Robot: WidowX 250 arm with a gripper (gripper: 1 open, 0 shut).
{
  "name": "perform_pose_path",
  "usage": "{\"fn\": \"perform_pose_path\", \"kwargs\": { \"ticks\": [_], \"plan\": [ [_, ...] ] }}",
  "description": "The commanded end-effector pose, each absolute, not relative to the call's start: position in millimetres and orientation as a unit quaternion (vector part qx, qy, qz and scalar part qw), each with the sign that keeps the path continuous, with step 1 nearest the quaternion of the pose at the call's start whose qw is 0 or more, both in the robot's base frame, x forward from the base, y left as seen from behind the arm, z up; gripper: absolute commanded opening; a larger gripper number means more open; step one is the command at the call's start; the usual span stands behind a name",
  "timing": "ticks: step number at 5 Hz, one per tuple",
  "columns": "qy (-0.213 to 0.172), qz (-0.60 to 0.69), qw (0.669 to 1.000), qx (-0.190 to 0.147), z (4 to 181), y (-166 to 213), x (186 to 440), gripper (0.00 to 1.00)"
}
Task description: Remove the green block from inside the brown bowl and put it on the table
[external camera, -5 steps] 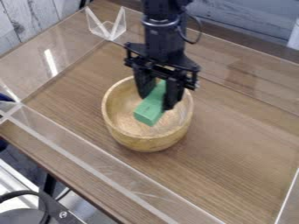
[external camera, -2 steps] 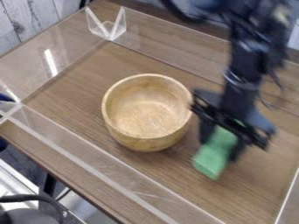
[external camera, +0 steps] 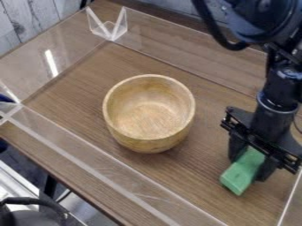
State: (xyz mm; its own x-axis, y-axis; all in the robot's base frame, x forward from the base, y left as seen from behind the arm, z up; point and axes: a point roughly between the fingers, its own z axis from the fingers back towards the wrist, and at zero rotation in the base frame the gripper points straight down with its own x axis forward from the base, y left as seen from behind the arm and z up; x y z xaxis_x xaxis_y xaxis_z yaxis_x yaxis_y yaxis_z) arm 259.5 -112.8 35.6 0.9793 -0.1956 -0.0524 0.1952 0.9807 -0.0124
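Observation:
The green block (external camera: 242, 173) stands tilted, low over the table (external camera: 141, 181) at the right, clear of the brown bowl (external camera: 148, 110). My gripper (external camera: 252, 157) points straight down and is shut on the green block's upper end, its black fingers (external camera: 234, 141) on either side of it. The block's lower end is close to the tabletop; contact cannot be judged. The brown bowl rests left of the gripper with its pale inside bare.
Low clear acrylic walls (external camera: 71, 132) edge the table; the right wall runs close behind the gripper. A clear acrylic bracket (external camera: 108, 22) stands at the far back left corner. A cable (external camera: 35, 212) lies off the front left.
The gripper carried the green block up out of the bowl, over to the right and down toward the table. The bowl has stayed put.

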Motion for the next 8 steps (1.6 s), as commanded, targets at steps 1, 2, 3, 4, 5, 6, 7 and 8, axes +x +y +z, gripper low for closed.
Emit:
{"fn": "perform_pose_path", "kwargs": {
  "ticks": [1,2,3,4,5,6,7,8],
  "plan": [
    [-0.014,-0.118,0.993,-0.013,54.6,-103,273,0.00],
    [-0.024,-0.134,0.991,-0.015,56.3,-97,276,0.00],
    [-0.018,-0.149,0.988,-0.028,56.4,-97,279,0.00],
    [-0.011,-0.163,0.986,-0.040,56.2,-97,281,0.00],
    [-0.009,-0.157,0.987,-0.034,54.6,-97,281,0.00],
    [-0.007,-0.151,0.988,-0.028,53.2,-97,281,0.00],
    [-0.006,-0.153,0.988,-0.032,47.2,-97,286,0.00],
    [-0.018,-0.147,0.988,-0.031,54.3,-97,285,0.00]
  ]
}}
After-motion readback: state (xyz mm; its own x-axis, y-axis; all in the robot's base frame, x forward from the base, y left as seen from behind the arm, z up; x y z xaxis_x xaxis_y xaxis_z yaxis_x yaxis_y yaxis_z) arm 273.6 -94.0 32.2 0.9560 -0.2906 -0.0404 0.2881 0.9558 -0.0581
